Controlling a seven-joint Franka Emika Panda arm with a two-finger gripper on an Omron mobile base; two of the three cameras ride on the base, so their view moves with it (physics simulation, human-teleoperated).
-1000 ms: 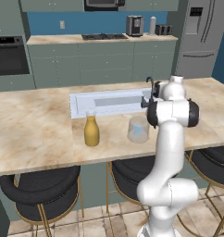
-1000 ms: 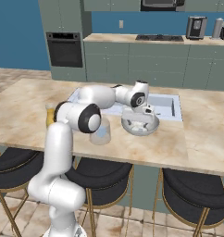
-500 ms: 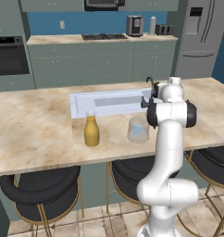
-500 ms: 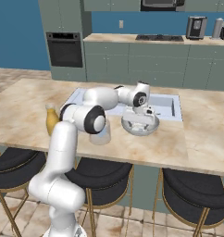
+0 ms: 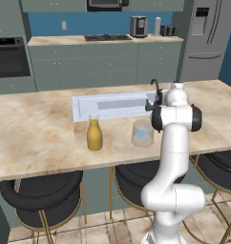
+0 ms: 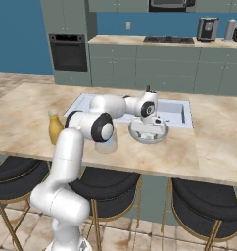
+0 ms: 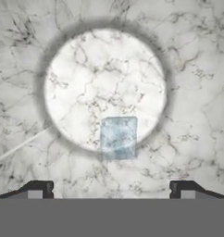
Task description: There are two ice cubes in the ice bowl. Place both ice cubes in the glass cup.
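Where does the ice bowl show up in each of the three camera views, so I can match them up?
Left base view: hidden behind the robot's own arm, so I cannot place it.
Right base view: the ice bowl sits right of centre on the counter, under the gripper.
Hand view: its pale speckled inside fills the upper middle, with an ice cube near its lower edge.
Shared landmark: the glass cup, just beside the bowl.
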